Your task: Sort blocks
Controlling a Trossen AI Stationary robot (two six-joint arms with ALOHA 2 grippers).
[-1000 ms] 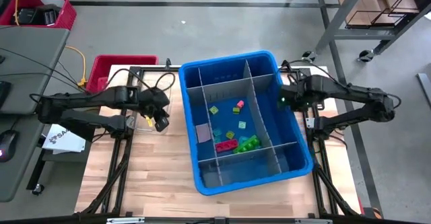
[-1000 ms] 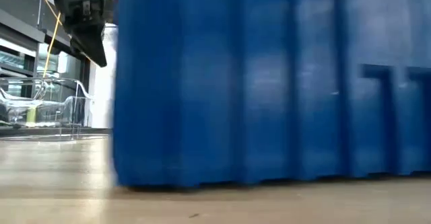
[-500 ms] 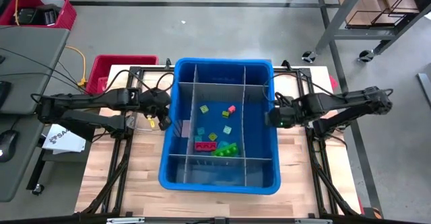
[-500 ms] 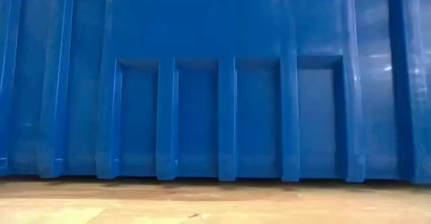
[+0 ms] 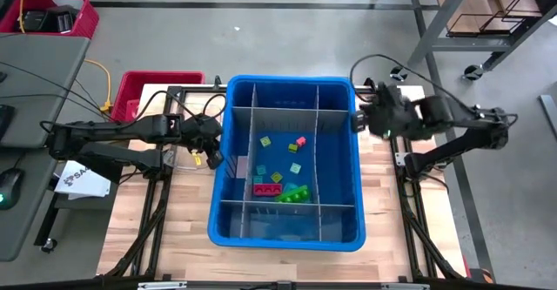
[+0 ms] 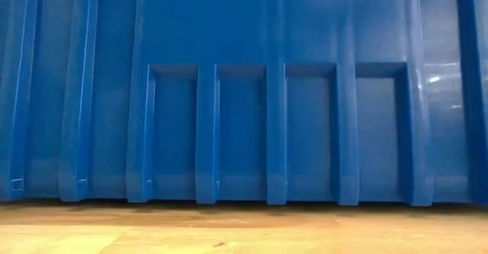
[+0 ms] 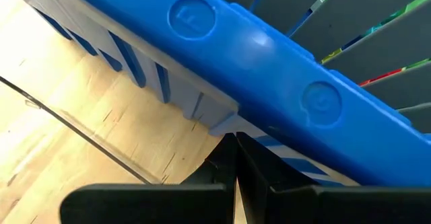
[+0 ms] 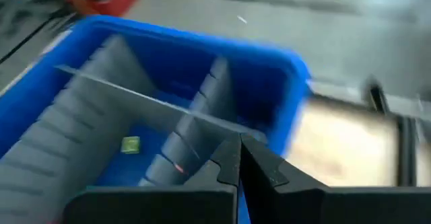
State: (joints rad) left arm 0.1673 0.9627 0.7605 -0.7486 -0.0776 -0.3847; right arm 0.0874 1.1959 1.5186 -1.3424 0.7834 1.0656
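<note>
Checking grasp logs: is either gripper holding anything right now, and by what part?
Nothing is held. Left gripper is shut and empty just under the blue bin's left rim. Right gripper is shut and empty at the bin's right rim.

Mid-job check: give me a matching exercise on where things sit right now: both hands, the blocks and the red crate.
Things:
1. left hand
2. right hand
3. blocks
4. red crate

Places:
A. inside the blue bin, in its middle compartment
B. outside the bin, against its left wall
C. beyond the table's far left corner
D. at the bin's right rim, toward its far corner

Pairs: 1-B, 2-D, 3-A, 4-C
</note>
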